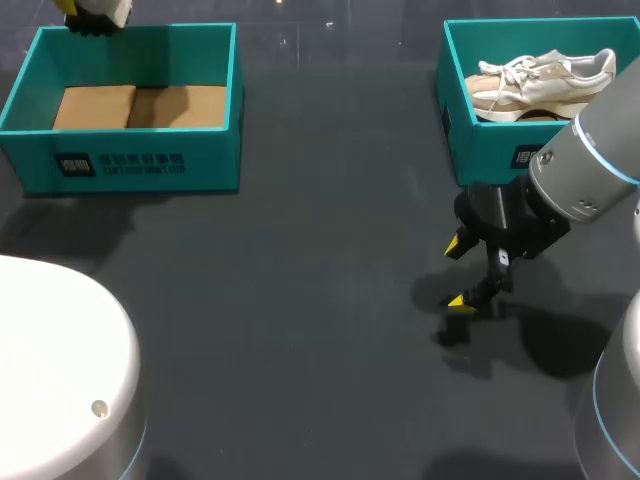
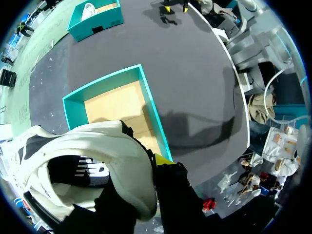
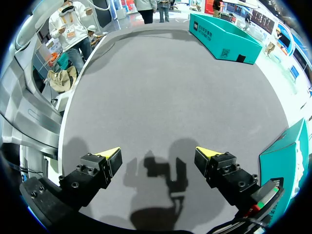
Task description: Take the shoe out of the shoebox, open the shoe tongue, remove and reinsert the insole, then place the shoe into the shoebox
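Cream shoe [image 2: 97, 165] clamped in the left gripper [image 1: 92, 14], raised over the open left shoebox [image 2: 152, 105], right gripper [image 3: 157, 157] spread wide, holding nothing, above the dark table [image 1: 300, 300], near the right shoebox [image 1: 490, 150], second shoe [image 1: 540, 85] inside it

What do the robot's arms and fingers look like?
The right arm is a smooth grey tube with a light blue ring, ending in a black wrist. The left arm shows a pale, rounded shell. The right gripper has two blocky black fingers with wedge-shaped yellow tips.
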